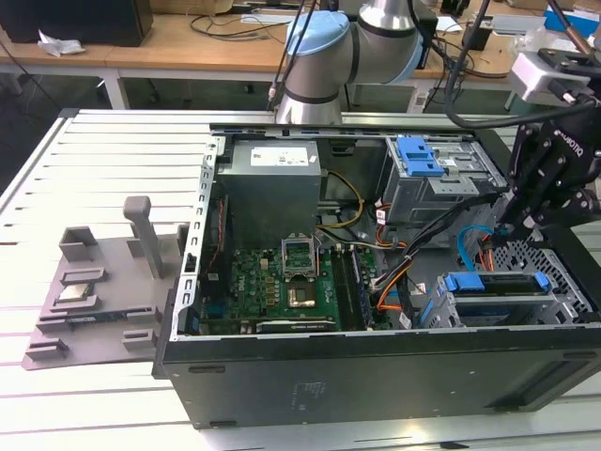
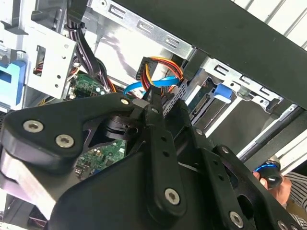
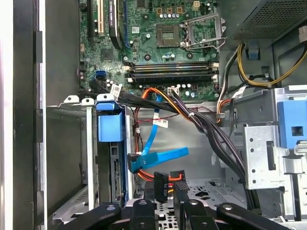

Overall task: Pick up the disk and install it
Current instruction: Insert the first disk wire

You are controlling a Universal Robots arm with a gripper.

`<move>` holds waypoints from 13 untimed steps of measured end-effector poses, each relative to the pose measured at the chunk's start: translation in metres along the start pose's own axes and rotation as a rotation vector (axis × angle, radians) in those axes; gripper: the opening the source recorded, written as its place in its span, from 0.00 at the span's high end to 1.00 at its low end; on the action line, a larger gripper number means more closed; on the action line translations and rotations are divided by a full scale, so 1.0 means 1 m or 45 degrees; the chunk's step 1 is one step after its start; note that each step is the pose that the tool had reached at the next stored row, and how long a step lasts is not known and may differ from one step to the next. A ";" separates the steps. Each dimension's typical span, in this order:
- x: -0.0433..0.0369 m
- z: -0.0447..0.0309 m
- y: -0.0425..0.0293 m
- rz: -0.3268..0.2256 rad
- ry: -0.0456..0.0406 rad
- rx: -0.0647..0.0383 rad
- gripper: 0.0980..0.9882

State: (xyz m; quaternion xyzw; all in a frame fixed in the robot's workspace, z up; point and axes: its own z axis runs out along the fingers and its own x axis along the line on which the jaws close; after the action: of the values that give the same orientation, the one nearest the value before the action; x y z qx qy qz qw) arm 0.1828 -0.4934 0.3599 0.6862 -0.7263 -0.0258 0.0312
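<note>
Exterior view: disk (image 1: 495,283) seated in bay | first wrist view: hand (image 3: 165,201) part open around black connector (image 3: 161,186)

Under it all runs a pale desk (image 1: 103,150) of ribbed, slatted metal, glaring white along its near edge. Behind it in the exterior view stands a wooden workbench (image 1: 178,42) on white legs, littered with cables, a black box (image 1: 80,19) and crumpled paper (image 1: 58,43) at the exterior view's left.
</note>
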 end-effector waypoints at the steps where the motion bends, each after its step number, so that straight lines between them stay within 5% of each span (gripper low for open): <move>1: 0.0001 0.0013 -0.0001 0.000 0.000 0.000 0.77; 8: 0.0004 0.0052 -0.0004 0.000 0.005 0.000 0.77; 11: 0.0004 0.0052 -0.0004 0.001 0.007 0.000 0.92; 13: 0.0004 0.0052 -0.0004 0.001 0.009 0.001 0.92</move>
State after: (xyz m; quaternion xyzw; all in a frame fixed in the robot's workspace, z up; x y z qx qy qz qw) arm 0.1828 -0.4938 0.3547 0.6861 -0.7264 -0.0233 0.0335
